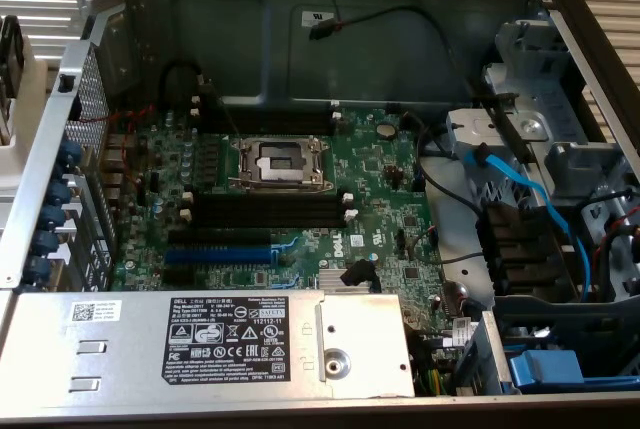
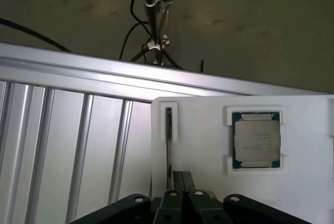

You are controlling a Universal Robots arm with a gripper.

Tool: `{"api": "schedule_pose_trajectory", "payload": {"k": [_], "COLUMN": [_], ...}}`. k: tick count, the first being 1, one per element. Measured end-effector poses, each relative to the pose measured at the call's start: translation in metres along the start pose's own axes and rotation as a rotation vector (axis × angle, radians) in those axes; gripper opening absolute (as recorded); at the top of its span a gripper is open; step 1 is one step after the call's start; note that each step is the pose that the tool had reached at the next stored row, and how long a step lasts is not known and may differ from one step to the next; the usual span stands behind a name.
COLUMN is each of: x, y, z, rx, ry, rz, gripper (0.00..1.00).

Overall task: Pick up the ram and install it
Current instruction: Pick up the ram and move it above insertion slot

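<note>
The ram (image 2: 168,145) is a thin dark strip standing on edge in a narrow slot of a white holder tray (image 2: 203,145). My gripper (image 2: 182,178) hangs over that tray with its black fingers pressed together and nothing between them. The fingertips sit just beside the near end of the ram. In the exterior view, the open computer case shows the green motherboard (image 1: 380,184) with its long black memory slots (image 1: 265,211) standing bare.
A processor chip (image 2: 256,139) lies in a second pocket of the white tray, beside silver rails (image 2: 62,145). In the case are the open processor socket (image 1: 278,161), a blue slot (image 1: 215,254), the power supply box (image 1: 200,344) and blue cables (image 1: 520,189).
</note>
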State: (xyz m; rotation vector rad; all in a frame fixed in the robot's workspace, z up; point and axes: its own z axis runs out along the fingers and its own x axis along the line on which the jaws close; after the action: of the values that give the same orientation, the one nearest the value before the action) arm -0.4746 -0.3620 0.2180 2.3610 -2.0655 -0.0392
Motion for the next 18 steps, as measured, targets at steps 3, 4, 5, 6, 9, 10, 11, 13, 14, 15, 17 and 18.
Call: {"api": "schedule_pose_trajectory", "payload": {"k": [3,4,5,6,9,10,11,13,14,15,17,18], "x": [0.0001,0.0002,0.0009,0.0018,0.0045,0.0048,0.0051,0.0054,0.0055,0.0055,0.0056,0.0056], "y": [-0.0015,-0.0015,-0.0015,-0.0014,-0.0048,-0.0068,-0.0085,-0.009,-0.009,-0.009,-0.009,-0.009], "z": [0.0013,0.0013,0.0009,0.0006,0.0005,0.0003,0.0003,0.0003,0.0003,0.0003,0.0002,0.0003], "rx": [0.0002,0.0002,-0.0001,0.0,0.0002,0.0001,0.0001,0.0001,0.0001,0.0001,0.0001,0.0001], "ry": [-0.0001,-0.0001,-0.0001,-0.0001,-0.0003,-0.0002,-0.0003,-0.0003,-0.0003,-0.0003,-0.0002,-0.0002], "rz": [0.0,0.0,0.0,0.0,0.0,0.0,0.0,0.0,0.0,0.0,0.0,0.0], "gripper": [0.1,0.1,0.1,0.1,0.1,0.1,0.1,0.1,0.1,0.1,0.1,0.1]}}
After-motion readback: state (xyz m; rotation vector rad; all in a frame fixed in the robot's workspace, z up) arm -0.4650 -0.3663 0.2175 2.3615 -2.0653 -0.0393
